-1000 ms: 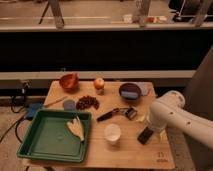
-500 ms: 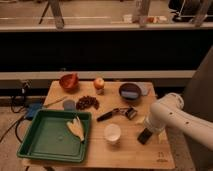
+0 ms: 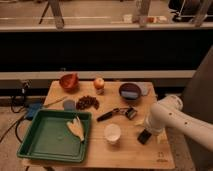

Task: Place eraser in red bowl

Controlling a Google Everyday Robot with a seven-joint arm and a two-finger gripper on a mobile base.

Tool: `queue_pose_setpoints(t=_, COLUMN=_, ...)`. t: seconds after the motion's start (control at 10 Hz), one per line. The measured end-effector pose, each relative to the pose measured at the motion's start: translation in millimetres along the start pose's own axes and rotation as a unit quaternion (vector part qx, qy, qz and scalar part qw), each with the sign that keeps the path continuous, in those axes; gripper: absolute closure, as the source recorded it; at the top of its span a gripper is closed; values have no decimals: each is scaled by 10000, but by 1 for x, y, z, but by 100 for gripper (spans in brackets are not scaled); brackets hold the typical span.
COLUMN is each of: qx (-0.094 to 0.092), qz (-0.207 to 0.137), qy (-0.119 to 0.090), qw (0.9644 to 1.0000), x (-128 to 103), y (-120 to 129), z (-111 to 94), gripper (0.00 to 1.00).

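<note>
Worktop point(image 3: 127, 152), wooden, with the containers listed first. Red bowl point(image 3: 69, 81): at the far left corner. You cannot make out anything inside it from this angle. Dark bowl point(image 3: 121, 90): at the far right, with a bluish item point(image 3: 131, 93) lying in it and a grey cloth point(image 3: 145, 89) just behind. Green tray point(image 3: 44, 141): at the near left, holding one pale yellow, leaf-shaped piece point(image 3: 76, 128) toward its right side. White cup point(image 3: 112, 133): upright, just right of the tray. Its inside shows only pale. Small grey-blue cup point(image 3: 69, 104): just beyond the tray's far edge, its contents too small to tell.

Loose items: a round orange-red fruit point(image 3: 99, 83) between the two bowls, a dark brown cluster point(image 3: 88, 102) beside the small cup, a wooden spoon point(image 3: 54, 102) to its left, and a black handled tool point(image 3: 108, 116) near the centre.

Eraser point(image 3: 131, 113): taken to be the small dark block with a pale edge at the tool's right end. It lies on the worktop between the dark bowl and the white cup, well apart from the red bowl. You should treat that identification as uncertain.

Pincer point(image 3: 144, 136): a dark shape low over the near right of the worktop, right of the white cup. You cannot tell whether it is released, clenched or grasping anything. White arm point(image 3: 172, 119): cut off at the right edge.
</note>
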Motion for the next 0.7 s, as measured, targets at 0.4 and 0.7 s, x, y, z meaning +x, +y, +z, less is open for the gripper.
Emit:
queue_pose_setpoints(t=0.4, qx=13, qz=31, qy=-118, qw=9999, x=0, y=-1, z=13, gripper=20)
queue_pose_setpoints(t=0.7, qx=2, qz=65, qy=-167, qw=9998, x=3, y=1, z=16, gripper=30)
